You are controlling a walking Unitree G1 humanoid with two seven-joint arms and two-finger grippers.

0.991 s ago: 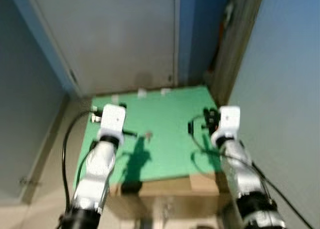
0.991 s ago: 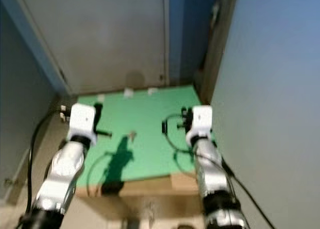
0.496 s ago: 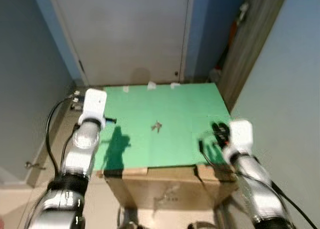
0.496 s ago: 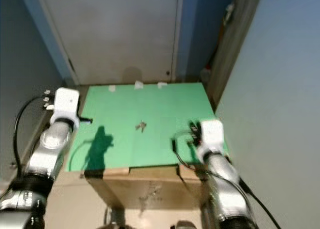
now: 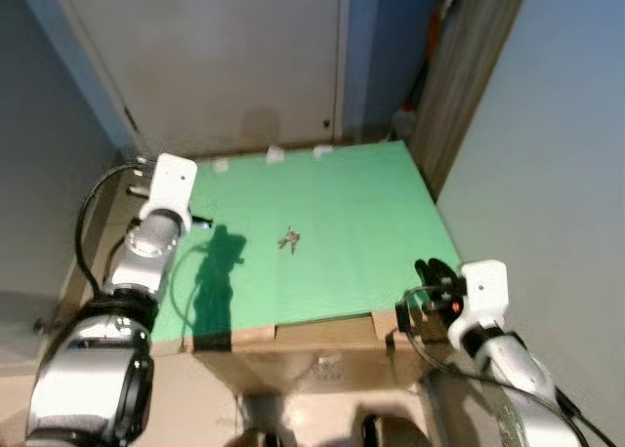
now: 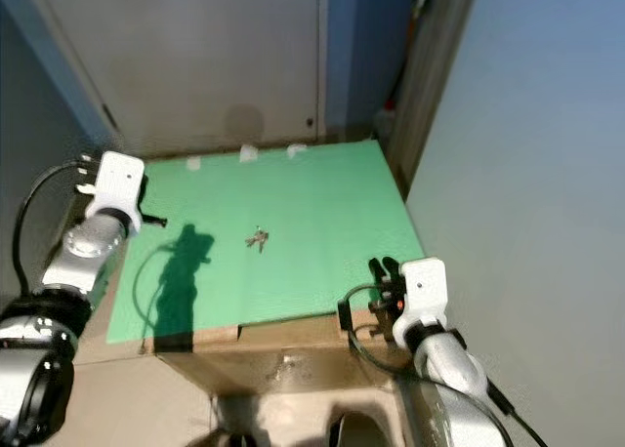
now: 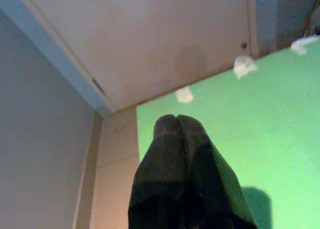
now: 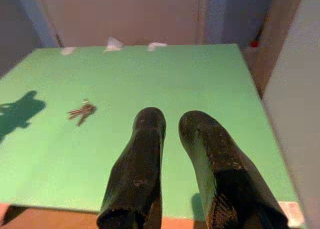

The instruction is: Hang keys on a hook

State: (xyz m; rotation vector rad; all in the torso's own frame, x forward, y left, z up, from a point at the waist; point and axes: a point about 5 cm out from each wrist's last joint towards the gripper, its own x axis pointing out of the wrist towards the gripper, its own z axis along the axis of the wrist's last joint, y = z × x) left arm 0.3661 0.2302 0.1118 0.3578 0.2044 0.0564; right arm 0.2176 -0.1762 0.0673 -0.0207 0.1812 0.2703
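Right wrist view gives me the right gripper (image 8: pixel 172 121) with its two black fingers (image 8: pixel 142 154) parted by a narrow gap and nothing between them, hovering over the near edge of the green surface (image 8: pixel 200 84). Ahead of those fingertips and off to the robot's left, the keys (image 8: pixel 81 110) lie flat on the green, well apart from the gripper. In the left wrist view I see the left gripper (image 7: pixel 177 120) with its fingers pressed together, tips touching, empty, pointing toward the far left corner of the green surface, where small white scraps (image 7: pixel 244 66) sit along the back edge.

From the head cameras, I see the keys (image 5: pixel 289 239) resting near the middle of the green surface, which tops a cardboard box (image 5: pixel 322 354). My left gripper sits at the left edge of the box, beside its white wrist housing (image 5: pixel 170 182); my right gripper is at the front right corner. Behind the box stands a grey door (image 5: pixel 215 57), with a blue wall (image 5: pixel 557 125) close on the right and a wooden frame (image 5: pixel 469 66) between them.
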